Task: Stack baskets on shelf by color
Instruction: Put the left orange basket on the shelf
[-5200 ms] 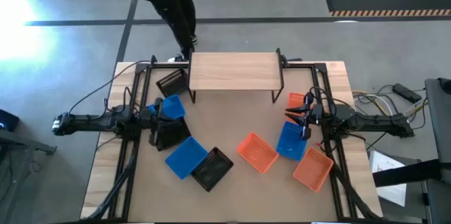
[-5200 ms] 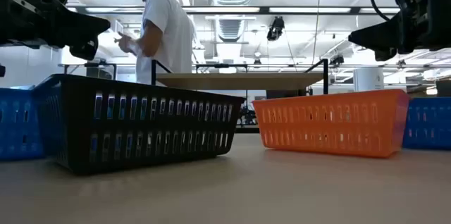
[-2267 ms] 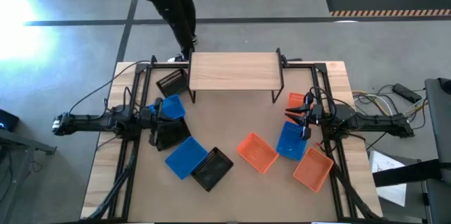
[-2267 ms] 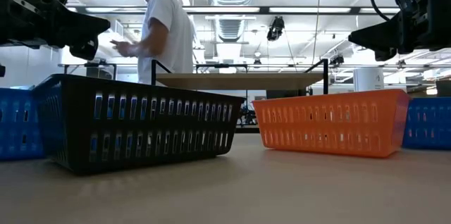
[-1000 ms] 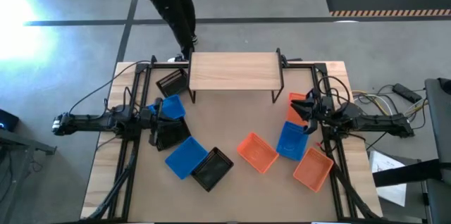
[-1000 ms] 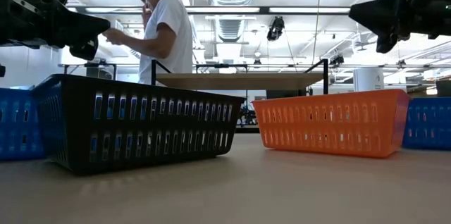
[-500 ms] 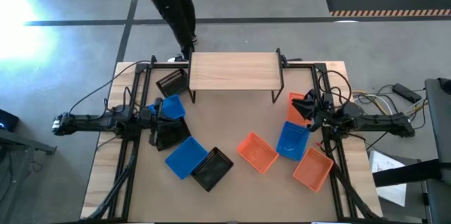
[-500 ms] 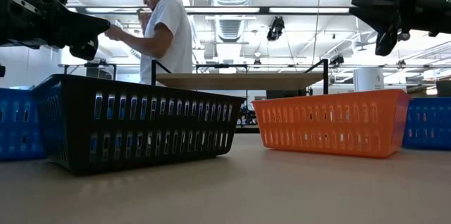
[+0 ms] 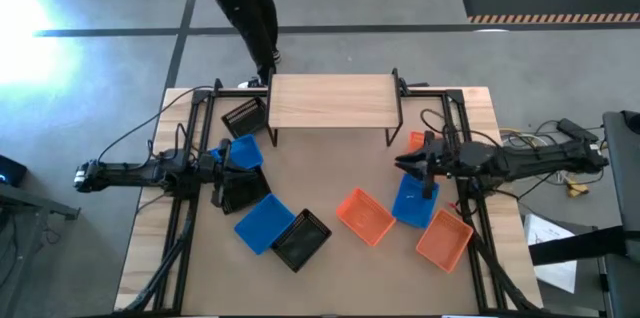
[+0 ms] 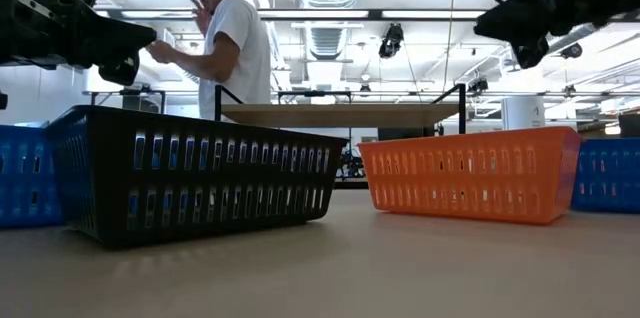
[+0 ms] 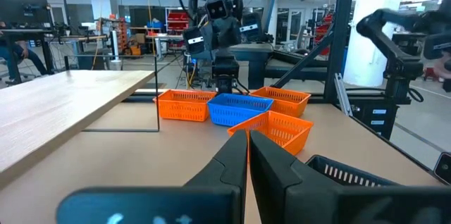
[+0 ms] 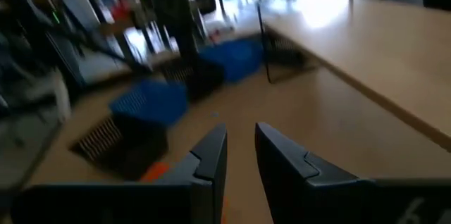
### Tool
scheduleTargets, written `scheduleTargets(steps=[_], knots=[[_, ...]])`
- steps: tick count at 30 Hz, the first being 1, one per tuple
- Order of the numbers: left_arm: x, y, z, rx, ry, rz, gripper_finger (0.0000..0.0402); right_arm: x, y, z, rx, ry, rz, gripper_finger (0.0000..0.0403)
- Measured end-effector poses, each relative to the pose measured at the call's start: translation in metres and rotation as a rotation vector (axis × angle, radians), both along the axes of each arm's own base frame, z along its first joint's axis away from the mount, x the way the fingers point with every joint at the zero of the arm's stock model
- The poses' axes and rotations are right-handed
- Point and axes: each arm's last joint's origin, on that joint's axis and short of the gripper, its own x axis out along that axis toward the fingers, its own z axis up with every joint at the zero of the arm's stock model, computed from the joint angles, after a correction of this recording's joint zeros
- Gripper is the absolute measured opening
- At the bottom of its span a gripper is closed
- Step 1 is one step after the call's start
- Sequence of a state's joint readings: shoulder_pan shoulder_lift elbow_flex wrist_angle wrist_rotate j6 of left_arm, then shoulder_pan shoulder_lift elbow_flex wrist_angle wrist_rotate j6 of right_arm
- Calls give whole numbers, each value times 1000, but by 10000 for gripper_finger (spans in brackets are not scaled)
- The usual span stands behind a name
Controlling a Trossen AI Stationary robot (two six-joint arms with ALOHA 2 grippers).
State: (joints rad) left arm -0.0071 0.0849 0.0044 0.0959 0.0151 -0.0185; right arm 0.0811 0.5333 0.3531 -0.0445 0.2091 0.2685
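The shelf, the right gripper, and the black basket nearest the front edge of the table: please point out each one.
shelf (image 9: 330, 100), high view, middle of its wooden top.
right gripper (image 9: 401, 165), high view, between its fingertips.
black basket (image 9: 301, 239), high view, its inner floor.

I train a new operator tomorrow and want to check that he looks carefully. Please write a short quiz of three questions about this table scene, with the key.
1. True or false: a basket already stands on the shelf.
2. How many orange baskets show on the table in the high view? A) two B) three C) five
3. Missing word: judging by the wrist views, the ___ arm's gripper has its fingers apart.

Key: 1 false, the board is bare. 2 B, one of them partly under the right arm. 3 right: the right gripper shows a gap between its fingers.
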Motion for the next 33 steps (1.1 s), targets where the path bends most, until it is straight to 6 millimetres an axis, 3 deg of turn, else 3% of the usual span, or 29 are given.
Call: scheduleTargets(steps=[7,12,17,23,28,33], knots=[[0,0,0,0,0,0,0,26,3,23,13,336,9,68],[0,0,0,0,-1,0,0,52,10,37,107,460,146,68],[0,0,0,0,-1,0,0,78,16,37,171,620,243,80],[0,0,0,0,-1,0,0,103,24,26,210,793,337,137],[0,0,0,0,-1,0,0,122,43,13,77,853,488,192],[0,0,0,0,0,0,0,134,62,5,12,953,575,212]])
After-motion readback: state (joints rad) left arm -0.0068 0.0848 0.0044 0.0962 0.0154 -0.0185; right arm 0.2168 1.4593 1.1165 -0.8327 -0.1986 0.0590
